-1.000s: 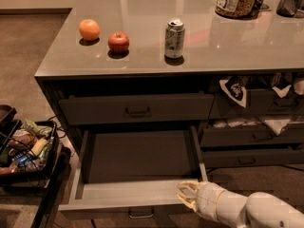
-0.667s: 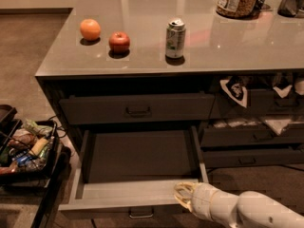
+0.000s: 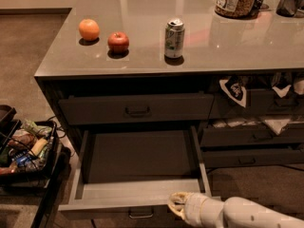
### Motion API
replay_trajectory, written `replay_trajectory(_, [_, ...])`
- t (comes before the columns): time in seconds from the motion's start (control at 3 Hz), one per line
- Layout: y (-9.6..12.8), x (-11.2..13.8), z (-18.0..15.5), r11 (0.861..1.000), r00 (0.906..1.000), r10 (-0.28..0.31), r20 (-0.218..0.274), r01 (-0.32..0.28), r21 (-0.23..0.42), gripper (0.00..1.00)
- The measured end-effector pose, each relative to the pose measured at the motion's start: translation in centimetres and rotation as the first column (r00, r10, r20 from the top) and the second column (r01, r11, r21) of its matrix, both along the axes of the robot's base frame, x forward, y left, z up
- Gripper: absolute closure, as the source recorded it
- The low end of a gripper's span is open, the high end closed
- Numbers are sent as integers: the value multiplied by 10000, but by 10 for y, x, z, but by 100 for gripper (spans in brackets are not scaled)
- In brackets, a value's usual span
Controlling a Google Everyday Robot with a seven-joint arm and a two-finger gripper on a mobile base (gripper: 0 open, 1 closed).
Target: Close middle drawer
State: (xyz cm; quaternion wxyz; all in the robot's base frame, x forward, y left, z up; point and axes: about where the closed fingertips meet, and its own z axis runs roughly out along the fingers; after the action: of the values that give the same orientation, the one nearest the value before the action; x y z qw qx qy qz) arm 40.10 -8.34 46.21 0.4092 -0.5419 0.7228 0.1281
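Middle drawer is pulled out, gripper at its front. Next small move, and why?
Probably lower the gripper a little more in front of the drawer. The middle drawer stands wide open, and the gripper is at the top edge of its front panel, right of the handle, so once it is lower an inward push should slide it shut. Since that is off-centre, go gently.
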Motion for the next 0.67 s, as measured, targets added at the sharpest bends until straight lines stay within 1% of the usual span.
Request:
replay_trajectory(0.33, [5, -18, -24, 9990, 9988, -445, -200, 446, 60, 100])
replay_trajectory(0.67, [5, -17, -25, 9989, 9987, -471, -197, 473, 54, 100])
